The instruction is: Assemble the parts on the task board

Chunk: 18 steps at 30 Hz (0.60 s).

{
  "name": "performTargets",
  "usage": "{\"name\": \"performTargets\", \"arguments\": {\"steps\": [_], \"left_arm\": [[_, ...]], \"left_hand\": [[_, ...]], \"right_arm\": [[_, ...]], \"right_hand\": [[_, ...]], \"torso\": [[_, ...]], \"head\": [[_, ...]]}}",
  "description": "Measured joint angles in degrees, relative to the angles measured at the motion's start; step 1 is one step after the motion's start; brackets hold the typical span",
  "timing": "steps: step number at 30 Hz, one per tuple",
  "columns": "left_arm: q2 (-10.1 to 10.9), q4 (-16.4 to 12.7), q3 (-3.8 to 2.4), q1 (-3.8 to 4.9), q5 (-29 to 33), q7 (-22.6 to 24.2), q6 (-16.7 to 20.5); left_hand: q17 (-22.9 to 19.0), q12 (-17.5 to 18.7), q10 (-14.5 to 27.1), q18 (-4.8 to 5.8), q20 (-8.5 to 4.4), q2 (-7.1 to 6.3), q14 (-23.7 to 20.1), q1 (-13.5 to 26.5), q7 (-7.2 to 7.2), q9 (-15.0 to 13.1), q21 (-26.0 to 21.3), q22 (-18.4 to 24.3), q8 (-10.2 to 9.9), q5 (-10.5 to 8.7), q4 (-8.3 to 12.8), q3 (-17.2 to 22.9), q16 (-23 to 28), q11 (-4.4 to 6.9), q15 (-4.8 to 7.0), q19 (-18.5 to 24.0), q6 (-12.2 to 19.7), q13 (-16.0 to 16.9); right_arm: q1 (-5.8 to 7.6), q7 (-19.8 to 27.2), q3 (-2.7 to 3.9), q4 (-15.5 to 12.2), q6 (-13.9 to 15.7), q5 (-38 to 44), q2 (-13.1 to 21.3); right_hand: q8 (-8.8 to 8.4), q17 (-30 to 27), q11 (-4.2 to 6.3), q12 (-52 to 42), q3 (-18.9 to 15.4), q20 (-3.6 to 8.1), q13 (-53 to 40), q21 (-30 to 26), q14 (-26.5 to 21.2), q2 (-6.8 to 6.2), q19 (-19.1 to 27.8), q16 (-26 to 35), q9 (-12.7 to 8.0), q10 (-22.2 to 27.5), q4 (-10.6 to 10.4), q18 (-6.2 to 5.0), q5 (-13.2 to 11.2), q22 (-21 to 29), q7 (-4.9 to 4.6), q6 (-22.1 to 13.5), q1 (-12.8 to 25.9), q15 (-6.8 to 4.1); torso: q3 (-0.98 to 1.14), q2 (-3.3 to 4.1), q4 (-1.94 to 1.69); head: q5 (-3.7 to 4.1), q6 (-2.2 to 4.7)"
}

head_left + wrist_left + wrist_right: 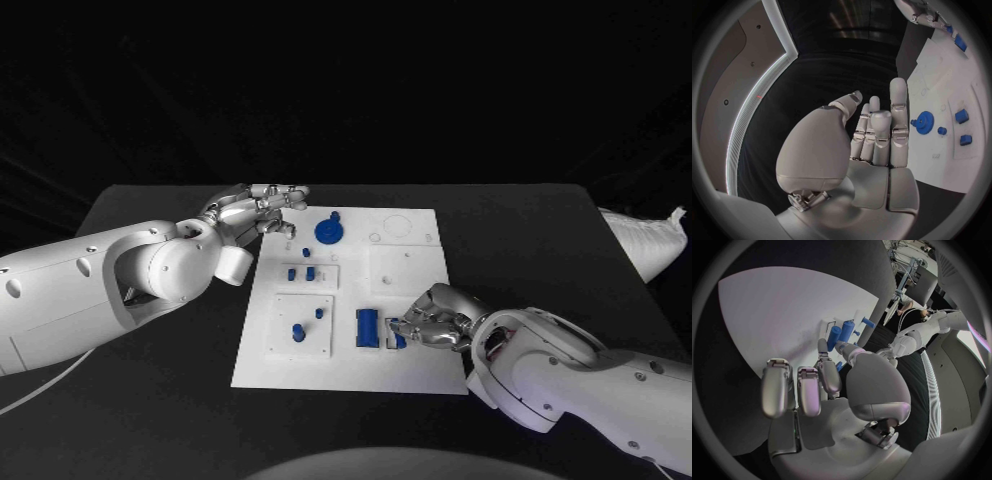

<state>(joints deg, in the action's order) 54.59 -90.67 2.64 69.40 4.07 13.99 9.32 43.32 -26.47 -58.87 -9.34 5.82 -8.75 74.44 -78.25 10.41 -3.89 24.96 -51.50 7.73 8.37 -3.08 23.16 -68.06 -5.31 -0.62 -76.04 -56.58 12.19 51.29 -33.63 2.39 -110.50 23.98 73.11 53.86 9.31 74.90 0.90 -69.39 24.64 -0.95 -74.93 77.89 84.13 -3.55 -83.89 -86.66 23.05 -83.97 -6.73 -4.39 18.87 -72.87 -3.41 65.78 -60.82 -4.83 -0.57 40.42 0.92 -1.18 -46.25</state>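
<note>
Your left hand (260, 210) hovers at the far left corner of the white task board (411, 365), fingers close together, holding nothing, just beside the blue gear (330, 232). Your right hand (433, 320) rests near the board's front edge, fingertips touching a blue block (369, 328).

Left hand (873, 150) slanted downward, fingers straight and close together, holding nothing; just beyond its fingertips the white board (954, 100) carries a blue gear (926, 121) and small blue parts (962, 116).

Dim dark surroundings, brightly lit white task board (411, 250), fisheye-curved wrist views
</note>
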Motion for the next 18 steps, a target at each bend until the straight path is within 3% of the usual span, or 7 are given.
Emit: {"name": "performTargets", "arguments": {"steps": [18], "left_arm": [[-0.01,-0.03,-0.01,0.00,-0.02,-0.12,-0.18]], "left_hand": [[-0.06,0.00,0.20,0.00,0.00,0.00,-0.21,0.00,0.00,0.00,0.00,-0.01,0.20,0.00,0.00,0.00,0.00,-0.20,0.21,0.00,0.00,-0.01]], "right_arm": [[0.10,-0.30,0.08,2.01,-3.12,1.95,-1.34]], "right_hand": [[0.77,0.04,0.43,0.44,-2.68,0.00,0.00,0.00,-0.20,0.03,0.00,0.00,0.75,0.03,-0.63,0.00,0.00,0.28,0.66,0.66,0.41,-0.20]], "torso": [[-0.01,-0.02,0.01]], "head": [[-0.29,-0.20]]}}
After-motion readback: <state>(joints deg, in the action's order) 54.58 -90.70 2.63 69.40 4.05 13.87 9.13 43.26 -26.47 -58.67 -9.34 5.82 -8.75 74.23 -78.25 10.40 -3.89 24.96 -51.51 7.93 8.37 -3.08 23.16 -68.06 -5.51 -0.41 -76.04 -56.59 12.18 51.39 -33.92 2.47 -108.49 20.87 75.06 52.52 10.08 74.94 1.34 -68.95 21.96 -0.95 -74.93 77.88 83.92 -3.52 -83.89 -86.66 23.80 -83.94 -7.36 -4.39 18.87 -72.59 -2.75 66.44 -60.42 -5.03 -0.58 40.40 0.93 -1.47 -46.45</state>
